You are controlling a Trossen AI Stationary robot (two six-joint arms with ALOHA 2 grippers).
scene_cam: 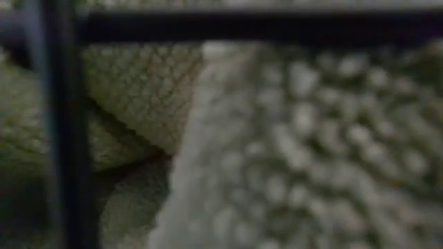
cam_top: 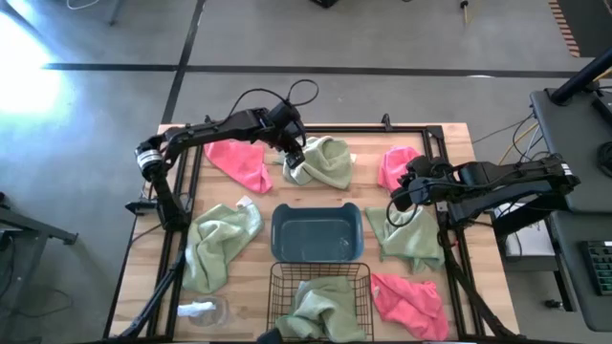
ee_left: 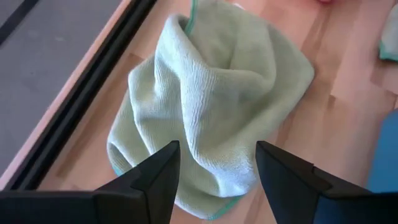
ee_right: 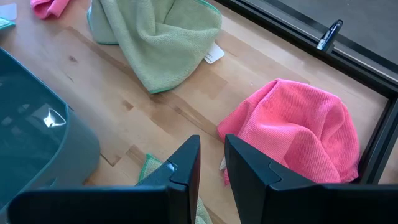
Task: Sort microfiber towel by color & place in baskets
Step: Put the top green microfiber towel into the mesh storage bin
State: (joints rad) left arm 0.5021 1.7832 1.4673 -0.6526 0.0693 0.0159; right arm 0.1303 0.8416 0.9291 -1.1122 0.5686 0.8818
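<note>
A wooden table seen from above holds scattered towels and two baskets. At the far left, near the front, a sage green towel lies crumpled, with a small white-and-clear object in front of it. Behind it, toward the back edge, lies a pink towel. Next to that, the left gripper hovers over the left edge of another green towel; in the left wrist view its jaws stand wide apart above the bunched cloth, holding nothing. In the middle of the table sits the blue-grey bin, which looks empty, and in front of it the black wire-mesh basket with a green towel inside. To the right of the bin, the right gripper hangs over a green towel, its jaws narrowly parted with nothing between them. Behind it lies a pink towel, and at the front right another pink towel. The low view shows only blurred green cloth behind dark wire.
</note>
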